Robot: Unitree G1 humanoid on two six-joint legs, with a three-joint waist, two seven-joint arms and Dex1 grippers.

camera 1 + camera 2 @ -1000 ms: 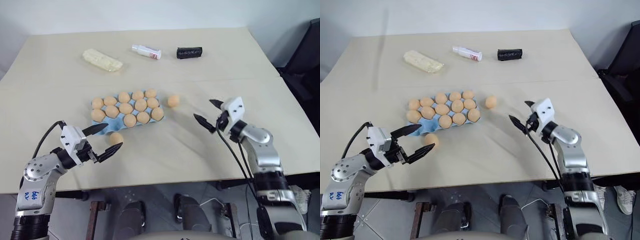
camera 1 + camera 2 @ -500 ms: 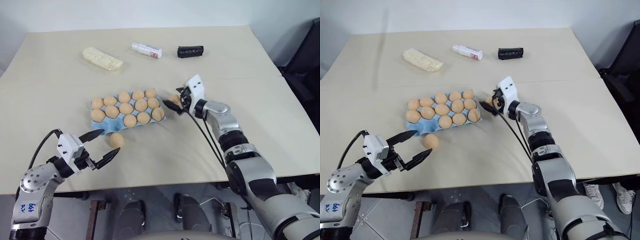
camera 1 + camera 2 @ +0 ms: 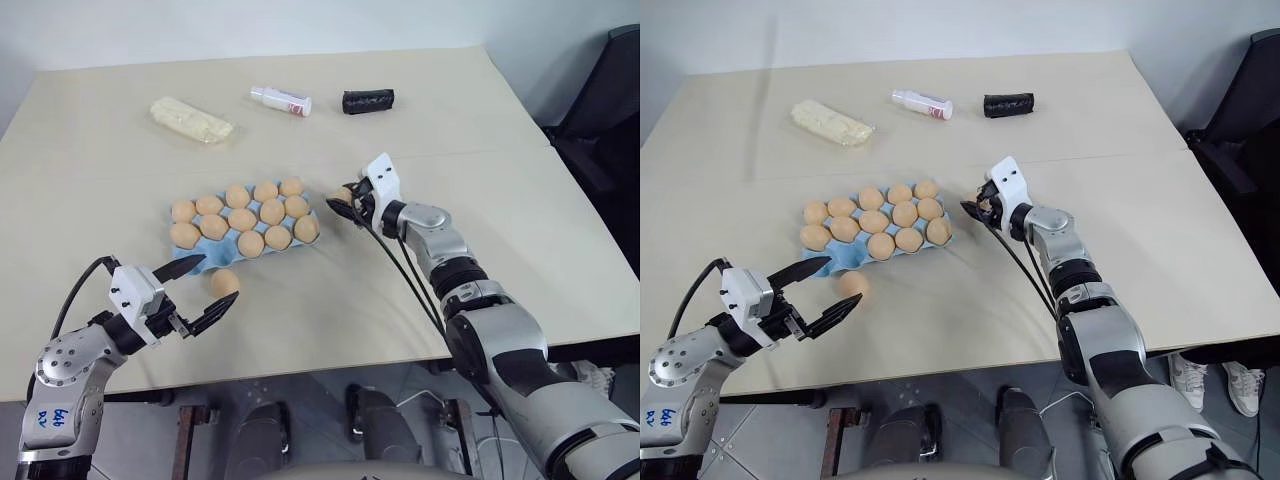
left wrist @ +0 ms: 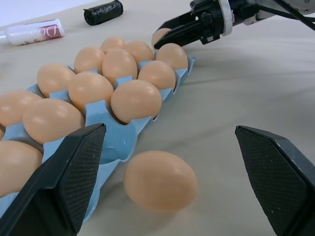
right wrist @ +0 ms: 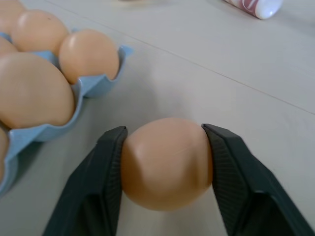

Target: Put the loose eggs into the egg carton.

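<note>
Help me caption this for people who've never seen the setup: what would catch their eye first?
Mid-table, the light blue egg carton packed with tan eggs draws the eye. Just off its right end, the right gripper has its black fingers clamped on a loose egg. Another loose egg lies at the carton's near edge, in front of the open left gripper.

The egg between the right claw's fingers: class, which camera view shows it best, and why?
The right wrist view: the egg sits large between both fingers of the right claw. In the eye views it is small beside the egg carton; the left wrist view shows it far off, partly hidden.
</note>
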